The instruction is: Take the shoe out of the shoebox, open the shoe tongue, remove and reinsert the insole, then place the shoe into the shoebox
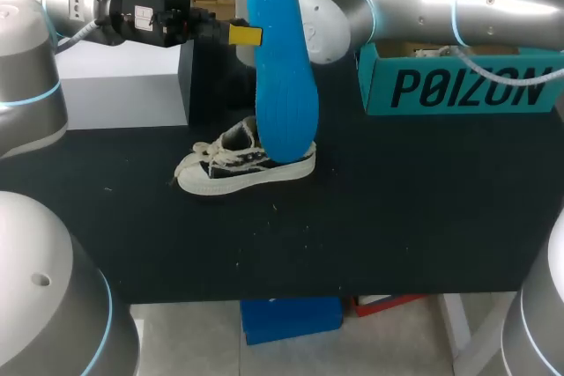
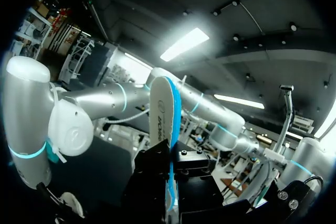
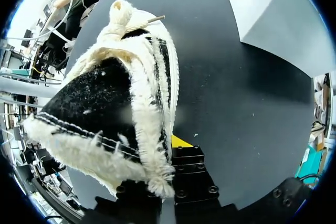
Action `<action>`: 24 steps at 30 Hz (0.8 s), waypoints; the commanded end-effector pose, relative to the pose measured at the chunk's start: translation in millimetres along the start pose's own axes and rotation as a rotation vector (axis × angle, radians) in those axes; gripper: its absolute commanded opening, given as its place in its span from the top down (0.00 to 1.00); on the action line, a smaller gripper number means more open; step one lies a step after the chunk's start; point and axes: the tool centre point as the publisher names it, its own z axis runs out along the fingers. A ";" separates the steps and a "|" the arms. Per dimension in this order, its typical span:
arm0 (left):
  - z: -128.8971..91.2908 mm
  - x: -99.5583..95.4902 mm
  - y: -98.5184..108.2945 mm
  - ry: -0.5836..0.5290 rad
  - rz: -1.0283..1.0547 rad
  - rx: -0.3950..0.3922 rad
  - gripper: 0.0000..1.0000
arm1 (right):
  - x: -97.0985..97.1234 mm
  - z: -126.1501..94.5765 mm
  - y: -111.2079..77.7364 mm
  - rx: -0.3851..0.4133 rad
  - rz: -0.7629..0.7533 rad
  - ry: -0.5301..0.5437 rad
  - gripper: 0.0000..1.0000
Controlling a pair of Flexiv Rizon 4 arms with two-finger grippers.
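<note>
Holds the blue insole (image 1: 284, 68) upright in the left gripper (image 1: 254, 35), closed on it from both sides, with the lower end down by the shoe (image 1: 225, 169). Has the shoe on the counter (image 1: 397, 217) directly ahead of the right gripper (image 3: 168, 163), heel rim close against it; the gripper is closed there.

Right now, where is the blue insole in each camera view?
Head view: blue insole upright above the shoe, held by the left gripper.
Left wrist view: the insole edge-on, clamped in that gripper.
Right wrist view: not in it; the shoe fills it.
Shared landmark: the shoe, in head and right wrist views.
</note>
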 end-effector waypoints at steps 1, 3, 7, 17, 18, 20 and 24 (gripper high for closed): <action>1.6 -0.5 1.1 -0.003 0.001 0.002 1.00 | 4.4 -29.7 -14.2 -0.021 0.081 -0.054 1.00; 1.6 -0.5 1.1 -0.003 0.001 0.002 1.00 | 8.3 -42.3 -21.4 -0.019 0.130 -0.085 1.00; 1.6 -0.5 1.1 -0.003 0.001 0.002 1.00 | 15.7 -53.4 -35.6 0.021 0.226 -0.144 1.00; 1.6 -0.5 1.1 -0.003 0.001 0.002 1.00 | 14.0 -63.6 -63.7 0.227 0.739 -0.295 1.00; 1.6 -0.5 1.1 -0.003 0.001 0.002 1.00 | 13.9 -64.3 -66.7 0.235 0.810 -0.293 1.00; 1.6 -0.5 1.1 -0.003 0.001 0.002 1.00 | 14.3 -66.4 -72.5 0.240 0.923 -0.295 1.00; 1.6 -0.5 1.1 -0.003 0.001 0.002 1.00 | 20.6 -70.3 -80.6 0.221 1.146 -0.302 1.00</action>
